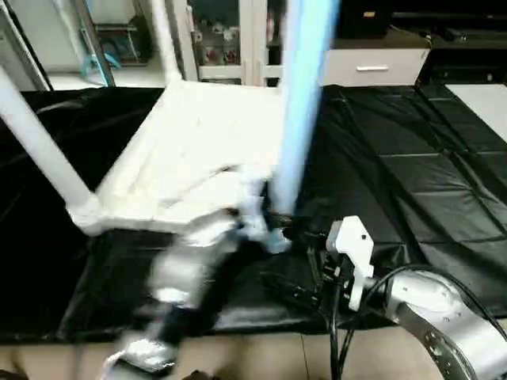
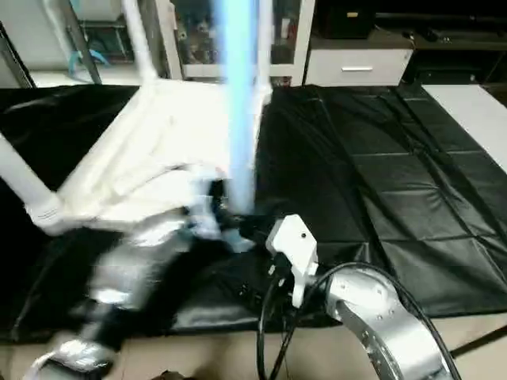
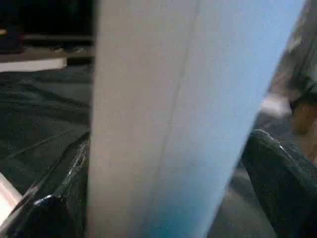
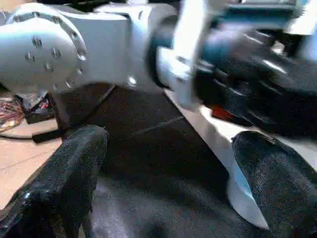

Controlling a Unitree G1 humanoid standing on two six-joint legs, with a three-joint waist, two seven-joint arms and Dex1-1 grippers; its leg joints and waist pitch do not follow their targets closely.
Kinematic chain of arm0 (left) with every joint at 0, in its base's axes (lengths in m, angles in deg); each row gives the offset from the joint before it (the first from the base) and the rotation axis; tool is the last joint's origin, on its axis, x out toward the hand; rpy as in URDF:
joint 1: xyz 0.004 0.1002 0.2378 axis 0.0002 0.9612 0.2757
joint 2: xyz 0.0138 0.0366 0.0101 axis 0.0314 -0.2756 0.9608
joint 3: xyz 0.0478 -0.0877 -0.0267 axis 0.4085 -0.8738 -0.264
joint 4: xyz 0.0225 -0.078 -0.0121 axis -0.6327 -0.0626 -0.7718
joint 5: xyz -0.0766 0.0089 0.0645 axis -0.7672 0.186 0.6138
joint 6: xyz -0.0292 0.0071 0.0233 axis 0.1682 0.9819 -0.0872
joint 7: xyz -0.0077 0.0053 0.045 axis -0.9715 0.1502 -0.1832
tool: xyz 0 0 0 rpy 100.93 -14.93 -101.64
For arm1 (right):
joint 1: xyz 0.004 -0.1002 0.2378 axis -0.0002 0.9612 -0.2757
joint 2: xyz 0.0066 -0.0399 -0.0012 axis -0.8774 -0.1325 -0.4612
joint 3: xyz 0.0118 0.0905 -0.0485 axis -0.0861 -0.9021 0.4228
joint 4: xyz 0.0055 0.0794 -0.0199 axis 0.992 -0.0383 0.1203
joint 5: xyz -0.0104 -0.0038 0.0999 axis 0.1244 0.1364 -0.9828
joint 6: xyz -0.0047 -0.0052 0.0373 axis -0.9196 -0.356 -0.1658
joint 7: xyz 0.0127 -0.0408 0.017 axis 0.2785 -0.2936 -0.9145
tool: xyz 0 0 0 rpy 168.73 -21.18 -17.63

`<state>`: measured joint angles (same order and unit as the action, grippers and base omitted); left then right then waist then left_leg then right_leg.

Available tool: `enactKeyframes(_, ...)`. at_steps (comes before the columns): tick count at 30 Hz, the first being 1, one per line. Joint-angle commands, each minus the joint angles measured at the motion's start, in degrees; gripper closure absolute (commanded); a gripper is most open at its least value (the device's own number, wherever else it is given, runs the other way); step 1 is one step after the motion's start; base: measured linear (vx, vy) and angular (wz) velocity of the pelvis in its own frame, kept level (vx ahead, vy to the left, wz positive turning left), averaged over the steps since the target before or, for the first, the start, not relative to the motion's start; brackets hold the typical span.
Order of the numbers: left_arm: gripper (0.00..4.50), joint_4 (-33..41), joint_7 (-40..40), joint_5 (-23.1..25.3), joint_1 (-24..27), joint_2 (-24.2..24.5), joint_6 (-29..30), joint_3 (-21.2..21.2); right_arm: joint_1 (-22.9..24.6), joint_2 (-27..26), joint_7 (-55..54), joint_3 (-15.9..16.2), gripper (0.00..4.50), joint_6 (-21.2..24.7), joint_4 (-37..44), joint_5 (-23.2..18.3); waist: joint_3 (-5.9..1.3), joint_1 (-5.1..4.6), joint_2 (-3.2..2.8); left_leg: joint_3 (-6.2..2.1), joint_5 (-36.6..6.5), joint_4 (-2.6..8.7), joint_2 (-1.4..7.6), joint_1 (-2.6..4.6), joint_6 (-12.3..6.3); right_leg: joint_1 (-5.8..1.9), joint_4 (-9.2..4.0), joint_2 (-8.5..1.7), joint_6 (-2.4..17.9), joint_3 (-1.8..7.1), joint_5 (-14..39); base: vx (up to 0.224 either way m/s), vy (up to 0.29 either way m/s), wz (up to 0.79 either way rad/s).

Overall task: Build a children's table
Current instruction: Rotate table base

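White plastic rectangular tabletop (image 1: 186, 150) lying underside-up on black-covered work table (image 1: 412, 166), centre-left of frame; long tapered white tube leg (image 1: 301, 103) upright at its near corner, flanked by left gripper (image 1: 265, 226) spread wide; right gripper (image 4: 163, 198) agape at lower right, empty
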<state>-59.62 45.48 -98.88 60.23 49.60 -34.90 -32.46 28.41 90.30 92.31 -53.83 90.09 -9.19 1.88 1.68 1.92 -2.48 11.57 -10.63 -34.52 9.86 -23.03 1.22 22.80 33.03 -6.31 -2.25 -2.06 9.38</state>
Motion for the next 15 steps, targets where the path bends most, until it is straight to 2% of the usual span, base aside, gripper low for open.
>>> enactKeyframes(1, 0.00, -4.1, 4.9, 4.0, -1.2, -1.3, -1.9, 1.4, -0.3, 0.1, -0.3, -0.6, 0.05, -0.3, 1.1, 0.4, -3.41, -0.15, 0.43, -1.53, -12.8, 4.30, 2.79, 1.53, -2.47, -2.40, -3.16, -1.62, 11.8, 1.23, 4.3, 0.000, 0.000, 0.00)
enactKeyframes(2, 0.00, -5.2, 6.3, 4.7, -1.8, -1.8, -2.3, 1.4, -0.2, 0.2, -0.4, -0.6, 0.05, -0.3, 1.2, 0.4, -3.41, -0.17, 0.38, -1.58, -13.6, 4.30, 2.84, 1.61, -2.33, -2.41, -3.17, -1.65, 11.7, 1.22, 5.7, 0.000, 0.000, 0.00)
enactKeyframes(3, 0.00, -6.4, 7.7, 5.5, -2.5, -1.9, -3.0, 1.0, -0.1, 0.3, -0.4, -0.6, 0.05, -0.3, 1.4, 0.4, -3.31, -0.28, 0.65, -1.62, -14.7, 4.44, 2.80, 1.44, -2.27, -2.47, -3.39, -1.73, 11.3, 1.20, 8.5, 0.000, 0.000, 0.00)
enactKeyframes(4, 0.00, -6.4, 7.7, 5.4, -2.5, -1.9, -3.1, 0.9, -0.1, 0.3, -0.4, -0.6, 0.05, -0.3, 1.4, 0.4, -3.19, -0.39, 0.58, -1.75, -16.0, 4.63, 2.82, 1.37, -1.93, -2.45, -3.63, -1.73, 10.7, 1.12, 11.8, 0.000, 0.000, 0.00)
enactKeyframes(5, 0.00, -6.5, 7.1, 5.1, -2.9, -0.7, -3.4, -0.1, 0.2, 0.5, -0.3, -0.6, 0.05, -0.4, 1.5, 0.5, -3.21, -0.44, 0.74, -1.77, -16.4, 4.64, 2.81, 1.41, -1.82, -2.37, -3.78, -1.71, 10.4, 1.09, 13.0, 0.000, 0.000, 0.00)
enactKeyframes(6, 0.00, -5.8, 5.5, 4.3, -2.7, 0.6, -3.2, -0.8, 0.4, 0.7, -0.2, -0.7, 0.05, -0.4, 1.6, 0.5, -3.15, -0.45, 0.53, -1.78, -17.4, 4.69, 2.83, 1.56, -1.45, -2.09, -3.97, -1.71, 10.1, 1.10, 15.2, 0.000, 0.000, 0.00)
enactKeyframes(7, 0.00, -5.8, 5.5, 4.3, -2.7, 0.6, -3.2, -0.8, 0.4, 0.7, -0.2, -0.7, 0.05, -0.4, 1.6, 0.5, -3.08, -0.45, 0.73, -1.80, -18.1, 4.79, 2.83, 1.61, -1.22, -1.92, -4.07, -1.66, 9.6, 1.07, 17.0, 0.000, 0.000, 0.00)
enactKeyframes(8, 0.00, -4.2, 1.6, 3.2, -1.8, 2.8, -2.6, -1.4, 0.6, 1.0, 0.0, -0.7, 0.05, -0.4, 1.6, 0.5, -3.08, -0.49, 0.82, -1.81, -18.2, 4.79, 2.84, 1.60, -1.11, -1.87, -4.09, -1.59, 9.4, 1.06, 17.4, 0.000, 0.000, 0.00)
enactKeyframes(9, 0.00, -3.3, -0.5, 2.8, -1.2, 4.1, -2.0, -1.4, 0.5, 1.1, 0.2, -0.7, 0.05, -0.4, 1.5, 0.5, -3.09, -0.44, 0.59, -1.87, -18.4, 4.90, 2.87, 1.71, -0.85, -1.71, -4.10, -1.61, 9.2, 1.07, 18.0, 0.000, 0.000, 0.00)
enactKeyframes(10, 0.00, -3.1, -2.7, 2.8, -0.8, 5.4, -2.0, -1.3, 0.4, 1.2, 0.3, -0.8, 0.05, -0.5, 1.2, 0.6, -3.08, -0.54, 0.74, -1.86, -18.5, 5.03, 2.92, 1.71, -0.70, -1.60, -4.02, -1.47, 9.2, 1.06, 17.7, 0.000, 0.000, 0.00)
enactKeyframes(12, 0.00, -3.3, -5.2, 3.2, -0.2, 7.2, -2.7, -1.2, 0.3, 1.5, 0.5, -0.9, 0.05, -0.6, 1.0, 0.6, -3.05, -0.41, 0.54, -1.82, -19.1, 5.03, 2.96, 1.99, -0.25, -1.34, -3.95, -1.44, 9.3, 1.12, 17.3, 0.000, 0.000, 0.00)
enactKeyframes(13, 0.00, -3.2, -7.1, 3.1, 0.2, 8.6, -2.6, -0.8, 0.2, 1.8, 0.6, -1.1, 0.05, -0.8, 0.8, 0.7, -3.02, -0.46, 0.71, -1.77, -19.1, 5.10, 2.95, 1.91, -0.11, -1.33, -3.88, -1.36, 9.4, 1.14, 16.8, 0.000, 0.000, 0.00)
enactKeyframes(14, 0.00, -3.1, -7.6, 3.0, 0.3, 9.0, -2.5, -0.7, 0.2, 1.9, 0.6, -1.2, 0.05, -0.8, 0.8, 0.7, -3.07, -0.29, 0.53, -1.84, -19.1, 5.13, 2.96, 1.99, 0.03, -1.34, -3.81, -1.46, 9.4, 1.15, 16.7, 0.000, 0.000, 0.00)
enactKeyframes(15, 0.00, -2.8, -8.8, 2.8, 0.6, 9.8, -2.3, -0.4, 0.3, 2.1, 0.7, -1.4, 0.05, -0.9, 0.7, 0.8, -3.12, -0.09, 0.48, -1.73, -18.8, 5.04, 2.99, 2.26, 0.14, -1.10, -3.72, -1.45, 9.6, 1.23, 15.8, 0.000, 0.000, 0.00)
